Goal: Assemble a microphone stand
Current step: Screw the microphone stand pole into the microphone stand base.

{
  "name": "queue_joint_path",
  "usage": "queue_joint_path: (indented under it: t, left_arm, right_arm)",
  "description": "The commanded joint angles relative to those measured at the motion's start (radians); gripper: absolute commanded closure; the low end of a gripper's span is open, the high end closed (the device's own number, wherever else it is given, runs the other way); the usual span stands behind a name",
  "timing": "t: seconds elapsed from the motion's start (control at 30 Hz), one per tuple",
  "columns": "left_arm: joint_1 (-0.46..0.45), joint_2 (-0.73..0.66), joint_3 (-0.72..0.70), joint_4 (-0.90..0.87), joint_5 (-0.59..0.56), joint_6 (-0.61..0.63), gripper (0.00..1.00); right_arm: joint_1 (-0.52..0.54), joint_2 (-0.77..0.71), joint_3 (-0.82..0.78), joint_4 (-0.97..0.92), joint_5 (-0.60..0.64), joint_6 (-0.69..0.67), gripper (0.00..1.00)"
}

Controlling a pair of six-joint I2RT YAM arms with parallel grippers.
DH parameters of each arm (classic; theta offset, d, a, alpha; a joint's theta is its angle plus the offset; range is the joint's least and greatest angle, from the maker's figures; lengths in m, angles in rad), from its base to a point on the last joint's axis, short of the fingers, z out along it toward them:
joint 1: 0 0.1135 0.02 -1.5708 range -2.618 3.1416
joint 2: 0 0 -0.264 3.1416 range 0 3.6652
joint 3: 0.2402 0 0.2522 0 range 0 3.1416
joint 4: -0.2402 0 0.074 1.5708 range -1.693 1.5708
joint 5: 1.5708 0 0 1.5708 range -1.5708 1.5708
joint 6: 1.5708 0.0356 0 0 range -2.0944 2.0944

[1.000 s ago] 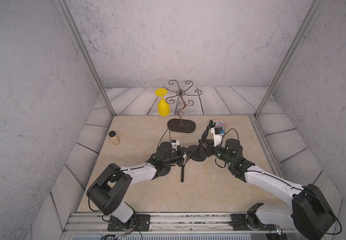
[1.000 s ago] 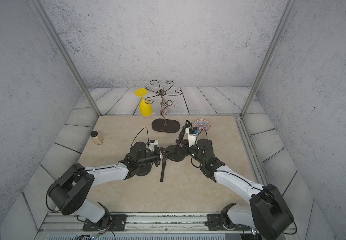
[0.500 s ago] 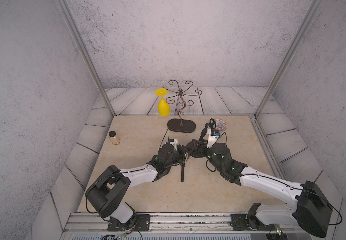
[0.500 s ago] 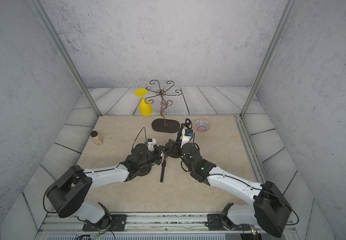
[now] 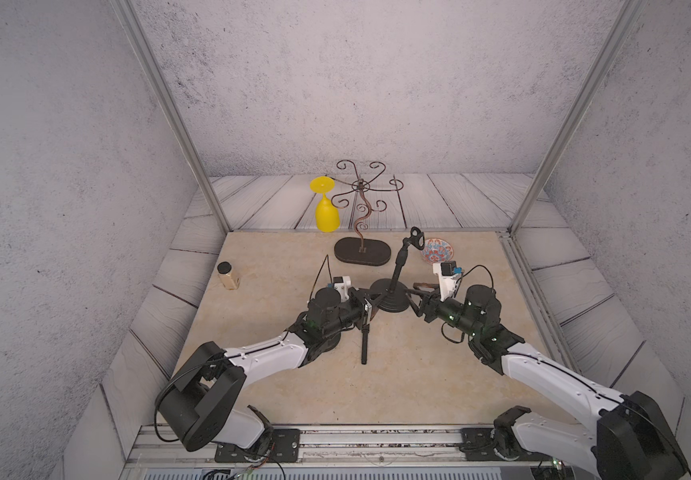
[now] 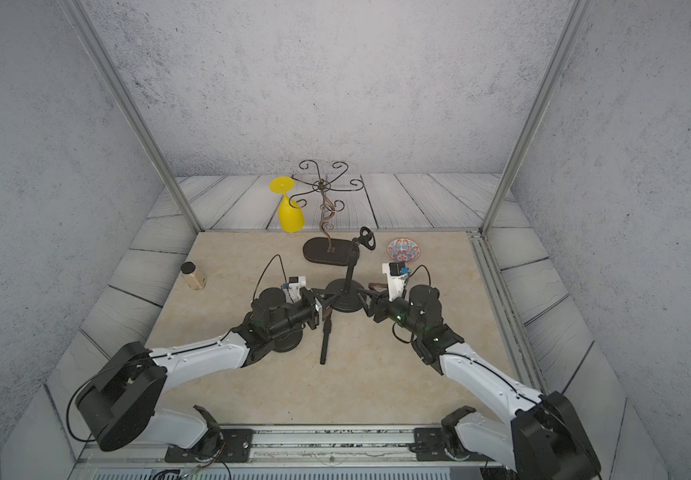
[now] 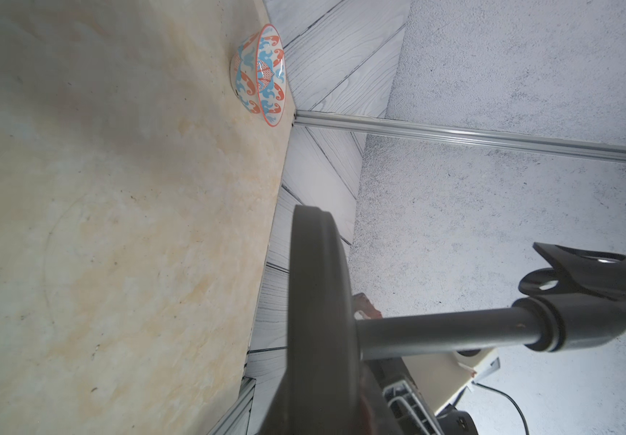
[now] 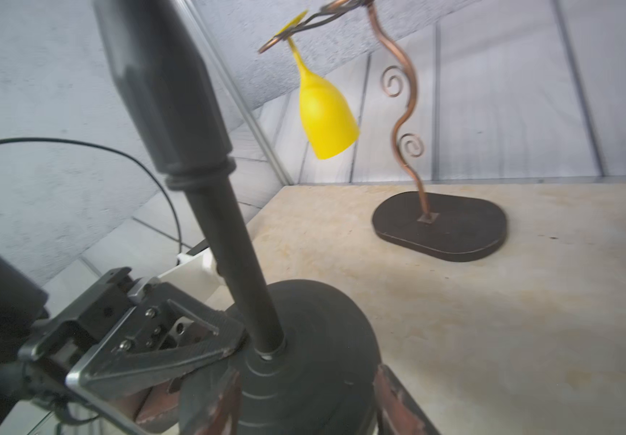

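**Right arm pulls back; stand could tip**

Swung back out to its own side since half a second ago, the right gripper (image 5: 415, 298) has its rust-brown jaws spread either side of the round black weighted base (image 5: 393, 306), which is held in the air well above the beige stone-look tabletop (image 5: 293, 266). Whether the pads touch it I cannot tell. Opposite, the left gripper (image 5: 372, 305) is clamped shut on that base's thin rim.

The slim black pole (image 5: 399, 262) carries its black clip (image 5: 417, 240) high, so an off-centre squeeze could pivot the base out of that pinch and tip it toward the blue-and-orange patterned bowl (image 5: 443, 249). A sweeping arm could also roll the loose black rod (image 5: 363, 347) lying just in front.
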Motion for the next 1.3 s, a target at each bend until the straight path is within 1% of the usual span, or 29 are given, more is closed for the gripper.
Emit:
queue_joint_path:
  t: [0.0, 0.13, 0.23, 0.43, 0.57, 0.63, 0.67, 0.7, 0.73, 0.83, 0.93, 0.97, 1.0, 1.03, 1.1, 1.13, 1.2, 1.23, 1.27]
  left_arm:
    - [0.012, -0.048, 0.000, 0.063, 0.047, -0.025, 1.00]
    - [0.013, -0.054, -0.007, 0.061, 0.051, -0.038, 1.00]
    - [0.013, -0.049, 0.001, 0.059, 0.067, -0.043, 1.00]
    - [0.013, -0.030, 0.021, 0.062, 0.089, -0.046, 1.00]
    - [0.013, -0.020, 0.033, 0.067, 0.092, -0.048, 1.00]
    - [0.013, -0.011, 0.042, 0.068, 0.092, -0.047, 1.00]
    - [0.013, -0.006, 0.048, 0.069, 0.093, -0.046, 1.00]
    - [0.013, 0.001, 0.052, 0.072, 0.093, -0.045, 1.00]
    - [0.013, 0.007, 0.056, 0.075, 0.092, -0.044, 1.00]
    - [0.013, 0.029, 0.069, 0.087, 0.101, -0.043, 1.00]
    - [0.014, 0.051, 0.074, 0.107, 0.111, -0.048, 1.00]
    - [0.015, 0.057, 0.074, 0.113, 0.113, -0.048, 1.00]
    - [0.014, 0.062, 0.074, 0.118, 0.113, -0.049, 1.00]
    - [0.015, 0.065, 0.073, 0.121, 0.113, -0.049, 1.00]
    - [0.015, 0.067, 0.073, 0.123, 0.109, -0.043, 1.00]
    - [0.015, 0.065, 0.072, 0.117, 0.107, -0.038, 1.00]
    - [0.015, 0.061, 0.071, 0.107, 0.104, -0.030, 1.00]
    - [0.015, 0.060, 0.068, 0.106, 0.102, -0.030, 1.00]
    - [0.016, 0.058, 0.065, 0.106, 0.099, -0.029, 1.00]
  right_arm:
    - [-0.016, 0.053, 0.044, 0.099, -0.224, -0.066, 0.46]
    - [-0.040, 0.122, 0.079, 0.157, -0.269, -0.065, 0.51]
    - [-0.048, 0.171, 0.110, 0.187, -0.294, -0.065, 0.57]
    - [-0.049, 0.236, 0.153, 0.202, -0.316, -0.063, 0.77]
    - [-0.047, 0.238, 0.142, 0.215, -0.331, -0.041, 0.88]
    - [-0.049, 0.234, 0.129, 0.226, -0.314, -0.019, 0.95]
    - [-0.045, 0.227, 0.118, 0.230, -0.286, 0.004, 0.98]
    - [-0.038, 0.216, 0.100, 0.241, -0.243, 0.030, 1.00]
    - [-0.026, 0.203, 0.082, 0.248, -0.190, 0.055, 1.00]
    - [0.075, 0.137, 0.039, 0.202, 0.102, 0.085, 1.00]
    - [0.273, 0.092, 0.096, -0.005, 0.567, 0.055, 1.00]
    - [0.332, 0.099, 0.138, -0.095, 0.755, 0.106, 1.00]
    - [0.372, 0.113, 0.183, -0.185, 0.890, 0.188, 1.00]
    - [0.392, 0.131, 0.214, -0.242, 0.961, 0.253, 1.00]
    - [0.419, 0.168, 0.249, -0.273, 1.016, 0.312, 1.00]
    - [0.428, 0.181, 0.258, -0.266, 1.021, 0.320, 1.00]
    - [0.432, 0.188, 0.267, -0.251, 0.991, 0.302, 1.00]
    - [0.433, 0.179, 0.266, -0.247, 0.965, 0.278, 0.89]
    - [0.432, 0.164, 0.261, -0.232, 0.934, 0.235, 0.72]
